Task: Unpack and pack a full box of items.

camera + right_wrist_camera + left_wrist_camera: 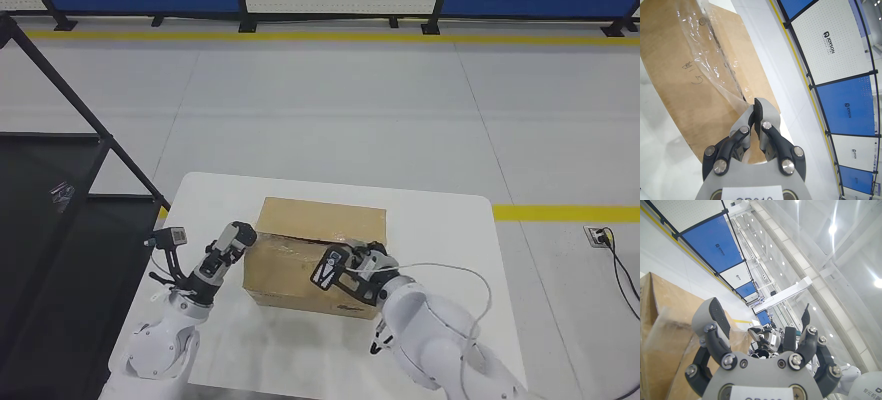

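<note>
I stand at a white table (440, 215) on a pale floor crossed by a yellow line (560, 212), with blue and white panels (848, 109) along the far side of the hall and a black rack (60, 200) off the table's left edge. A closed cardboard box (320, 225) sits in the middle of the table, and a strip of clear tape (702, 62) runs along its top seam, wrinkled and partly lifted off the cardboard. My right gripper (755, 111) is over the near right part of the box top, its fingers pressed together on the loose end of that tape. My left gripper (761, 305) is just beside the box's left end, level with its upper edge, its fingers spread wide apart with nothing between them. Whether it touches the cardboard, I cannot tell.
</note>
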